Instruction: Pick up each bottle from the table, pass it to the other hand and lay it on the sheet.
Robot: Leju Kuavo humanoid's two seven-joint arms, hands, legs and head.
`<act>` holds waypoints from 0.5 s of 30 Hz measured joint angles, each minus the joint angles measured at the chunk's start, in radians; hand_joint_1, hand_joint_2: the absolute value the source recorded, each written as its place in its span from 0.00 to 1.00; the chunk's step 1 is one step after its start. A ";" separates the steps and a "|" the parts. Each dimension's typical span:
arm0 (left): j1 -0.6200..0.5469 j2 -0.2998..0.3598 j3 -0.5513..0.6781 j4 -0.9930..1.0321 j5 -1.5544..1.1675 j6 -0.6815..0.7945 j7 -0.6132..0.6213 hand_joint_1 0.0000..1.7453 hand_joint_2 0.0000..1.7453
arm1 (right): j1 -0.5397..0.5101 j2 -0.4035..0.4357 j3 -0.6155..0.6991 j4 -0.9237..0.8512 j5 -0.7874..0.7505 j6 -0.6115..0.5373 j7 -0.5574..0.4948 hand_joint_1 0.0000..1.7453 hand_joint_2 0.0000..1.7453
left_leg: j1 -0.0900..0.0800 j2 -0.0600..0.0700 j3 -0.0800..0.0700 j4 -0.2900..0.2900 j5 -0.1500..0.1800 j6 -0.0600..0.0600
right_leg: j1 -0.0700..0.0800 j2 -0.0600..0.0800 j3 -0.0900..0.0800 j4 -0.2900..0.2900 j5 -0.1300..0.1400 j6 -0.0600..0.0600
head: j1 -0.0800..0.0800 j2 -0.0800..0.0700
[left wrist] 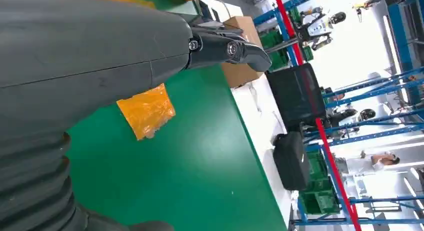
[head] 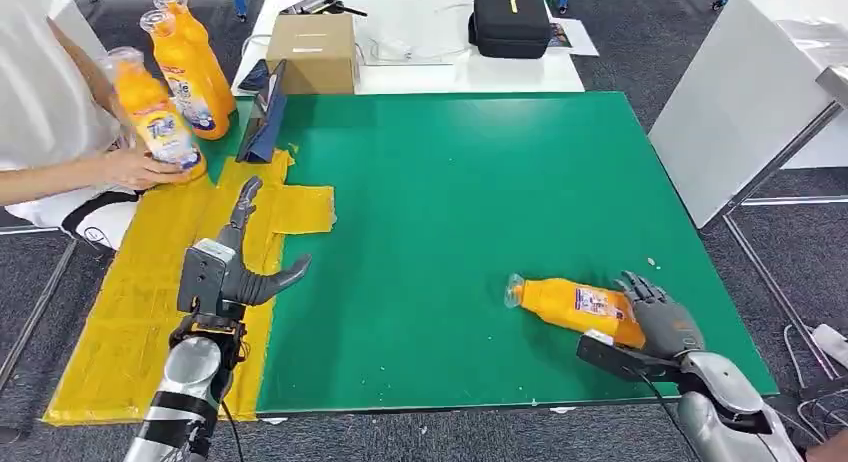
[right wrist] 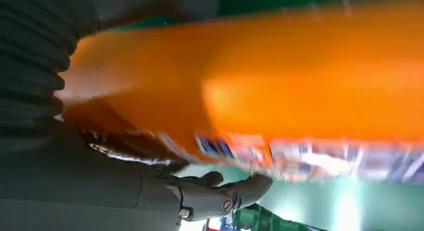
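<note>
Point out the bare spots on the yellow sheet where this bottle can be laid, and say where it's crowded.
Free: yellow sheet near the table's front edge, beside the left hand. Crowded: its far end, where a person's hand holds one of the upright bottles.

Head view looks down from high over the green table (head: 480, 202); both wrist views sit close behind their hands, sharing that surface.

Orange bottle (head: 575, 307) with a blue, white and red label, green table (head: 470, 202), yellow sheet (head: 120, 312), grey right hand (head: 662, 317), grey and black left hand (head: 235, 267), brown cardboard box (head: 312, 52), black case (head: 510, 22)
</note>
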 measured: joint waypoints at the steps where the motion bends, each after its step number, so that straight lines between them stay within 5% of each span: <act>1: -0.001 0.000 -0.001 0.003 0.004 -0.002 0.002 0.00 1.00 | -0.005 0.000 0.005 0.005 0.001 0.000 0.001 1.00 1.00 | 0.000 0.000 0.000 0.000 0.000 0.000 | 0.000 0.000 0.000 0.000 0.000 0.000 | 0.000 0.000; 15: 0.010 -0.003 -0.024 -0.003 0.090 -0.120 0.064 0.00 1.00 | -0.007 0.135 0.046 -0.035 0.129 -0.217 0.082 1.00 1.00 | 0.001 0.001 -0.001 0.000 0.000 -0.001 | 0.002 0.001 -0.001 0.000 0.001 0.001 | -0.001 0.000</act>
